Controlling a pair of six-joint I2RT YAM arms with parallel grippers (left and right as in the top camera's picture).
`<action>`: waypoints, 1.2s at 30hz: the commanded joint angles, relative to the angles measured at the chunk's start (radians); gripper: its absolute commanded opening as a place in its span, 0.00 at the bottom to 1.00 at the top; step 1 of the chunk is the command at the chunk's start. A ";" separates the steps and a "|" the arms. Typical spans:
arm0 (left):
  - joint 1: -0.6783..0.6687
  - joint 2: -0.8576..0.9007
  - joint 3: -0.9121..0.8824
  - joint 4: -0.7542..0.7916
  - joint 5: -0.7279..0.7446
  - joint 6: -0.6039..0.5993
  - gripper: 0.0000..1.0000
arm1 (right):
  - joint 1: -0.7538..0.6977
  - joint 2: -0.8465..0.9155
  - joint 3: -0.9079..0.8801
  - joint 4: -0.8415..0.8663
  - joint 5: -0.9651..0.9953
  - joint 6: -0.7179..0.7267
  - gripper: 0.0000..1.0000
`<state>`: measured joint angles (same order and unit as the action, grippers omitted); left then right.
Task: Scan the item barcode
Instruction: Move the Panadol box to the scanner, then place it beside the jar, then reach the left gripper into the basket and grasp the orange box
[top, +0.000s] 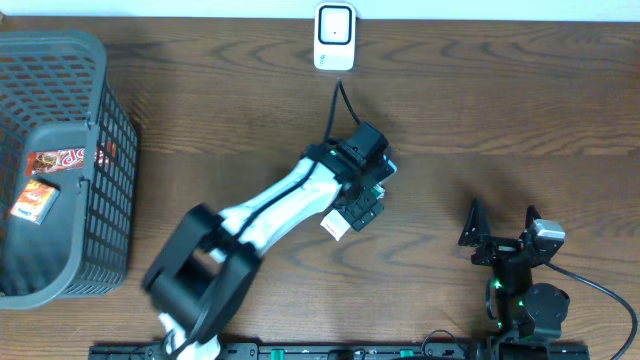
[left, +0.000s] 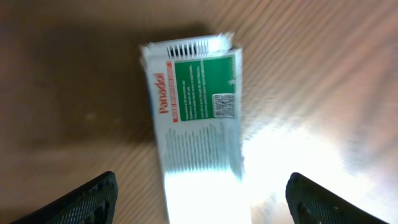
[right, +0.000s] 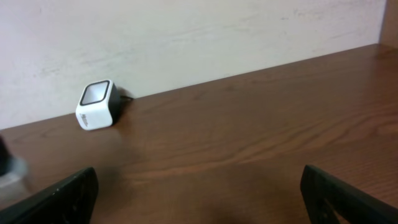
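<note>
Panadol box (left: 196, 112) (green face up) lies between left gripper's (left: 202, 194) spread jaws.

dark wood-grain table (top: 500, 120). grey mesh basket (top: 110, 180) stands at the left edge; small white scanner (top: 334, 38) sits mid far edge; green-and-white panadol box (left: 196, 118) lies flat near the centre, well apart from both

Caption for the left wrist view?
Open left fingers above a white-and-green Panadol pack lying on the brown wooden table.
</note>
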<state>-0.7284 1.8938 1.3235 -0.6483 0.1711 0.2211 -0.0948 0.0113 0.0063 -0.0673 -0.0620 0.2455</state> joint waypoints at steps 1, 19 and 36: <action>-0.002 -0.186 0.010 -0.006 -0.002 0.029 0.88 | 0.007 -0.005 -0.001 -0.004 0.005 0.001 0.99; 0.405 -0.926 0.012 -0.024 -0.245 -0.300 0.99 | 0.007 -0.005 -0.001 -0.004 0.005 0.001 0.99; 1.246 -0.860 0.012 -0.040 -0.270 -0.671 0.99 | 0.007 -0.005 -0.001 -0.004 0.005 0.001 0.99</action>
<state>0.4408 0.9733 1.3247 -0.6758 -0.0856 -0.3836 -0.0948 0.0113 0.0063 -0.0669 -0.0620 0.2455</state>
